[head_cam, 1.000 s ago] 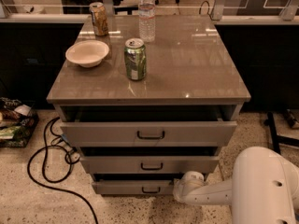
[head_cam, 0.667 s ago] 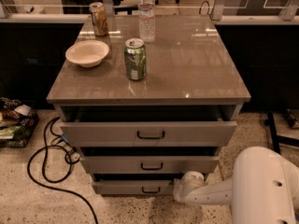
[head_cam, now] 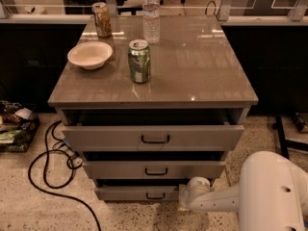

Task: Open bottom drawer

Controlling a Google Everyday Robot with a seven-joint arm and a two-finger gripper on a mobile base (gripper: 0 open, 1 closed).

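The bottom drawer [head_cam: 130, 193] is the lowest thin grey front of the cabinet, with a small black loop handle [head_cam: 155, 196]. It stands slightly out from the cabinet. My white arm comes in from the lower right, and the gripper [head_cam: 185, 198] sits at the right end of the bottom drawer's front, just right of the handle and low by the floor. The wrist hides its tip. Above are the mid-sized drawer [head_cam: 154, 169] and the widest top drawer [head_cam: 154, 137], both pulled out a little.
On the cabinet top [head_cam: 192, 76] stand a green can [head_cam: 139, 61], a white bowl [head_cam: 90, 55], a brown can [head_cam: 101, 19] and a water bottle [head_cam: 151, 14]. A black cable [head_cam: 45, 167] loops on the speckled floor at left, next to a bin of wrappers [head_cam: 14, 129].
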